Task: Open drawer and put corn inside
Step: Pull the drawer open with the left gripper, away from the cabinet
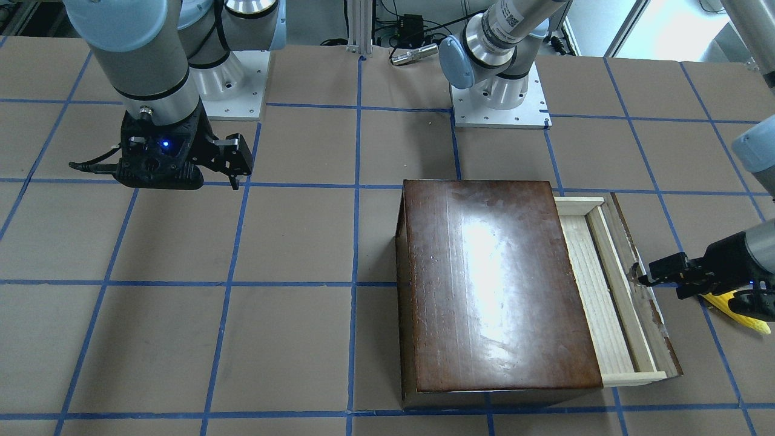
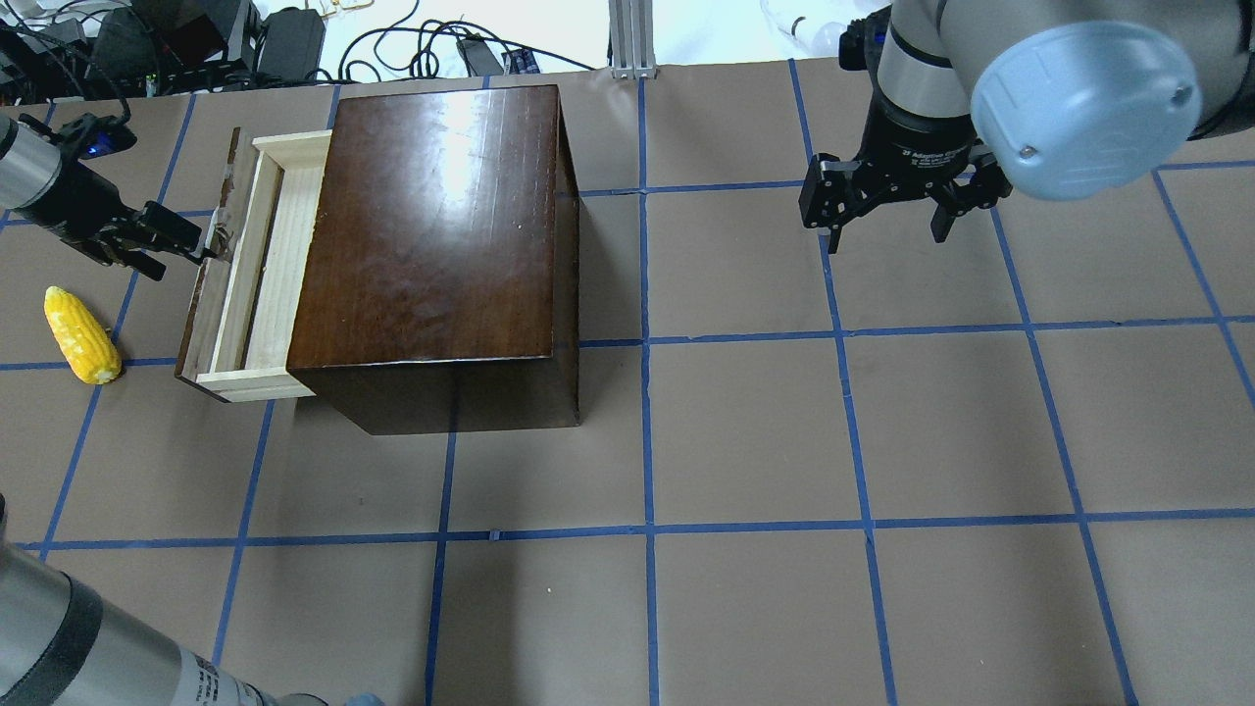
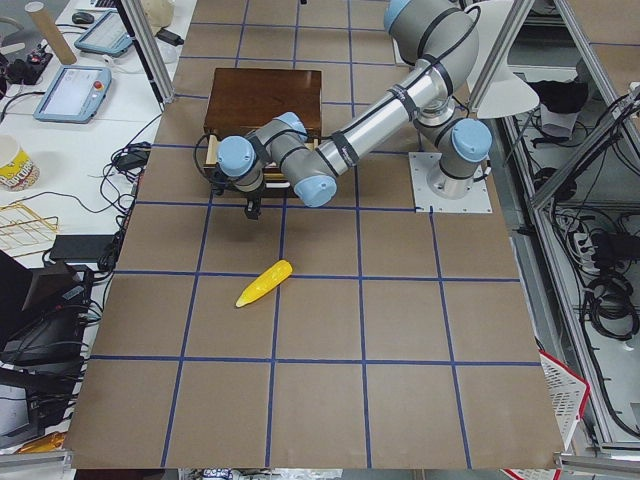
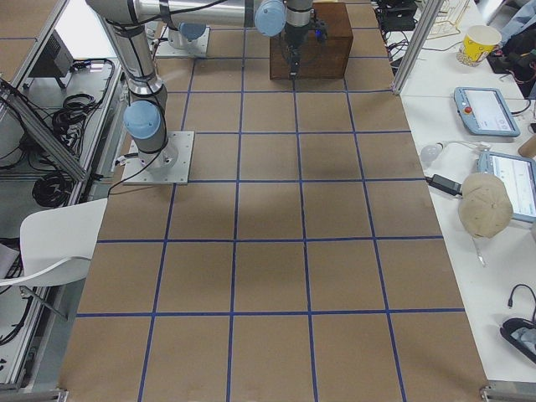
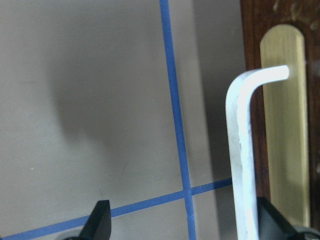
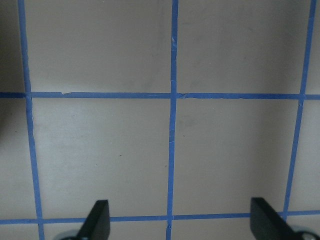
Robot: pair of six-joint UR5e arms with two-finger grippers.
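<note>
The drawer is pulled partway out of the dark-brown box, with its pale wood tray showing. My left gripper is at the drawer's dark front panel. In the left wrist view it is open, and the whitish handle stands between its fingers, close to the right one. The yellow corn lies on the table just outside the drawer front, partly behind my left wrist in the front view. My right gripper is open and empty above the table, far from the box.
The table is brown paper with a blue tape grid. A brass plate sits behind the handle. The arm bases stand at the robot's edge. Cables and gear lie beyond the far edge.
</note>
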